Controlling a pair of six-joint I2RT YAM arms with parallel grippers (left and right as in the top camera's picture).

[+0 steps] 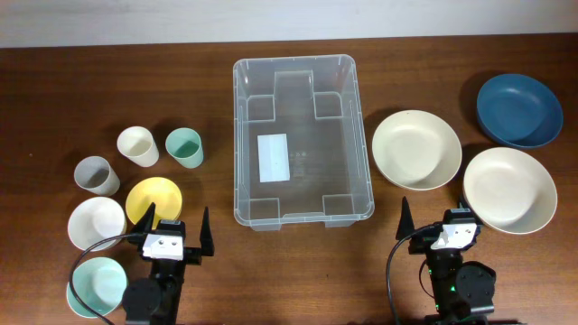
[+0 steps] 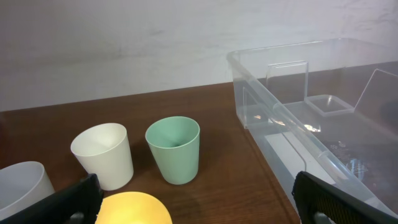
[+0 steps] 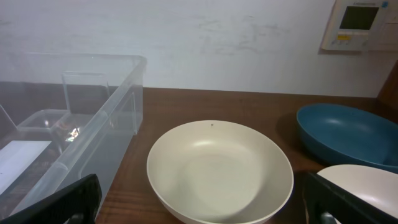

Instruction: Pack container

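The container (image 1: 238, 135) is a large clear plastic bin with a white label (image 1: 274, 156) on its base. It stands empty at the table's middle. It also shows at the right of the left wrist view (image 2: 283, 118) and at the left of the right wrist view (image 3: 106, 118). My left gripper (image 1: 178, 230) is open and empty near the front edge, left of the bin, over a yellow bowl (image 2: 134, 210). My right gripper (image 1: 436, 226) is open and empty at the front right, facing a cream bowl (image 3: 217, 168).
Left of the bin stand a cream cup (image 1: 137, 145), a green cup (image 1: 183, 146), a grey cup (image 1: 96, 175), a yellow bowl (image 1: 152, 200), a white bowl (image 1: 96, 222) and a pale teal bowl (image 1: 96, 286). To the right lie a cream bowl (image 1: 416, 149), a blue bowl (image 1: 519, 110) and a white bowl (image 1: 509, 190).
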